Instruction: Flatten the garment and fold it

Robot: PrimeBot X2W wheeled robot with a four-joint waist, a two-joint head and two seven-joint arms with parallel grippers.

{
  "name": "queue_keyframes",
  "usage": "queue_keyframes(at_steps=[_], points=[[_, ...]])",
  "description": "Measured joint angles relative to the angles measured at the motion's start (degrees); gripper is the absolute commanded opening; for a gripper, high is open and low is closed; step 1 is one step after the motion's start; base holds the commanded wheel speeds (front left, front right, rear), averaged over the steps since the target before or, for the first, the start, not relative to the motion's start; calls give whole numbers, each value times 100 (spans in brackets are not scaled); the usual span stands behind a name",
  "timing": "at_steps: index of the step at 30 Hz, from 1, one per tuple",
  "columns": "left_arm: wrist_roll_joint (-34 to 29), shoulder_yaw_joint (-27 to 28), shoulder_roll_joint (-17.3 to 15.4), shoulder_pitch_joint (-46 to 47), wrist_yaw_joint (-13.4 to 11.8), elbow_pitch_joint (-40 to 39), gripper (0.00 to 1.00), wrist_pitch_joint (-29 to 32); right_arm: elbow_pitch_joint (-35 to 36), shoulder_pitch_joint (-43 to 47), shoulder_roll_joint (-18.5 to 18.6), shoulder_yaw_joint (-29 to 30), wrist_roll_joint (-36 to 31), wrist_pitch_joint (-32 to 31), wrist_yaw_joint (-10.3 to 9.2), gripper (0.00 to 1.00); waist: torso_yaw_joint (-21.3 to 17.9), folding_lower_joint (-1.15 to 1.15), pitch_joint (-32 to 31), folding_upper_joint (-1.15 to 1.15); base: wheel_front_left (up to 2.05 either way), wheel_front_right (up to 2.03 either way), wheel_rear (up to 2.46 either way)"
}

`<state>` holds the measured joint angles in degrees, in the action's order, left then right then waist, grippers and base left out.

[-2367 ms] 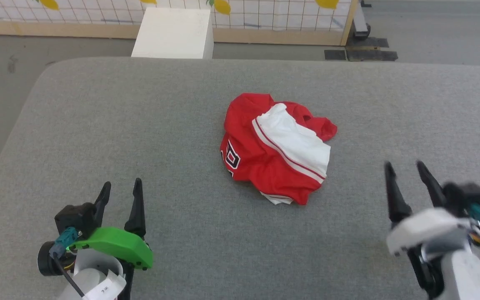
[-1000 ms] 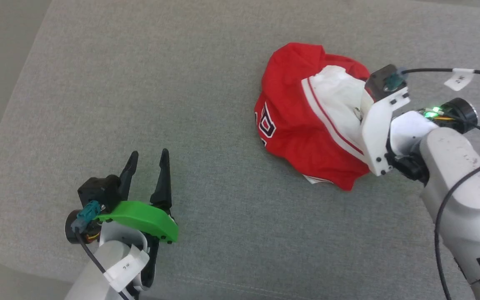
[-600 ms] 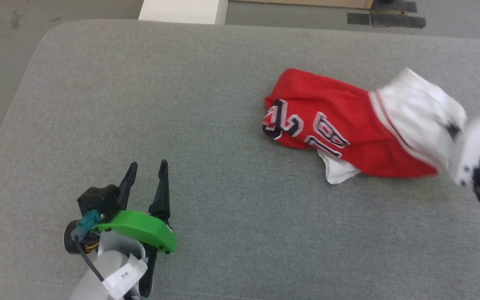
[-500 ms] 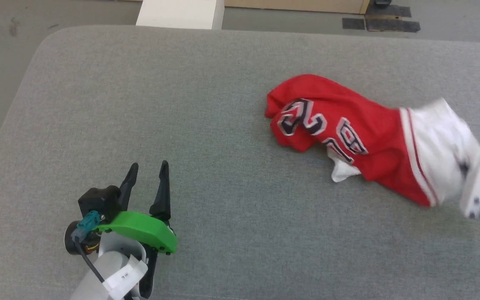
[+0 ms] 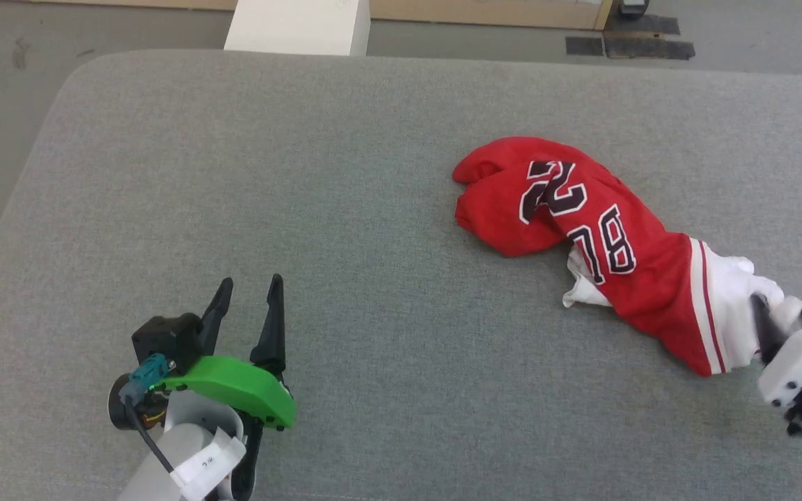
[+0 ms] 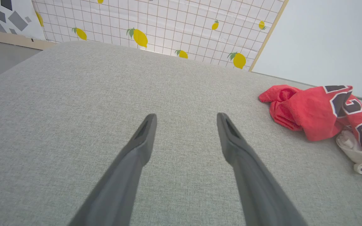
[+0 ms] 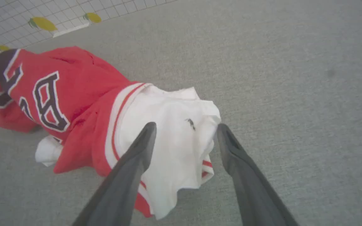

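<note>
The garment (image 5: 610,236) lies stretched in a crumpled diagonal strip on the right half of the grey padded table (image 5: 303,174), red body with black-and-white characters facing up. Its white sleeve (image 5: 728,306) points to the near right. My right gripper (image 5: 784,313) sits at that sleeve; in the right wrist view the right gripper (image 7: 186,125) is open, fingers spread on either side of the white sleeve (image 7: 174,125), the red body (image 7: 74,84) beyond. My left gripper (image 5: 250,282) stands open and empty at the near left, far from the garment (image 6: 319,106).
A white box (image 5: 296,24) stands on the floor beyond the table's far edge, with black mats (image 5: 631,45) to its right. A lemon-patterned grid wall (image 6: 168,25) rises behind the table. The table's rounded far left corner lies well away from my left arm.
My right gripper pulled the white sleeve right and toward the near edge, drawing the bunched garment out into a long strip, then opened and let go. The head camera shifted. Left arm unmoved.
</note>
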<state>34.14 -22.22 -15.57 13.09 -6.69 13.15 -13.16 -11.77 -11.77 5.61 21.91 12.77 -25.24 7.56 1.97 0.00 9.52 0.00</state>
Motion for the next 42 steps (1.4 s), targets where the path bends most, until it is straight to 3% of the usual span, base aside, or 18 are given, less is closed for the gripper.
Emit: queue_keyframes(at_steps=[6,10,16,25,31,34,42], points=[[25,-46,-15,-91,0,21,100,25,706,215,-152,294,78,1179,0,100,-1,0,-211,0,0,0,0],[62,-62,-19,-168,-1,24,100,33,903,559,-235,401,90,1602,0,100,-7,0,-356,0,0,0,0],[62,-250,-23,-191,18,5,100,186,926,733,-263,424,107,1758,0,100,-95,0,-476,0,0,0,0],[-135,-917,324,920,442,100,100,795,923,647,-264,221,135,1768,0,100,-419,0,-350,0,0,0,0],[-302,-1474,840,2052,800,695,100,1625,905,452,-265,127,134,1771,0,100,-757,0,-143,0,0,0,0],[-270,-1783,1073,2513,917,1180,100,2360,815,398,-265,127,136,1826,0,100,-954,0,-3,0,0,0,0],[-62,-2308,1224,3381,915,2179,100,3957,534,275,-265,108,233,2024,0,100,-1388,0,408,0,0,0,0]])
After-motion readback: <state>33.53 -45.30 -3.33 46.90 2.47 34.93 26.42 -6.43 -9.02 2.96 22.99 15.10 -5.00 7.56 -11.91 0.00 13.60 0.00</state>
